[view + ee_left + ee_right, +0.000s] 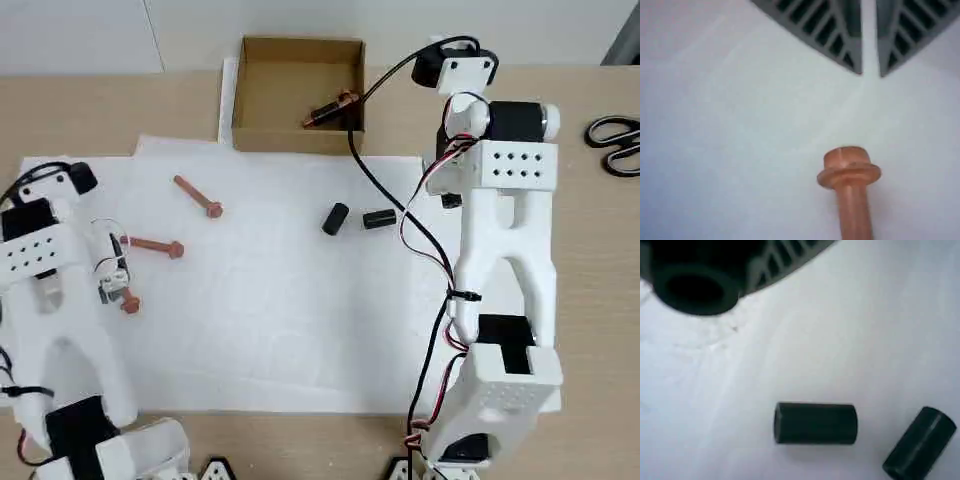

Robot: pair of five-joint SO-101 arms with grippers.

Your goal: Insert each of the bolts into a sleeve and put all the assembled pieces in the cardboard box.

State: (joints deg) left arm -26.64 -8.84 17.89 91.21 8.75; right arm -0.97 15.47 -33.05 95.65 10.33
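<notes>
A sleeve (695,287) sits pinched in our right pincer (715,265); our left pincer (869,60) (barely spread) hangs over a bolt (850,185).

Cardboard box (285,95) sits at the back of the bench (100,100), with one assembled piece (330,108) in its right side. In front, on the sheet (270,330): three bolts (198,196) over on the left, two sleeves (335,218) side by side right of the middle. Scissors (615,143) lie far right, off the sheet.
</notes>
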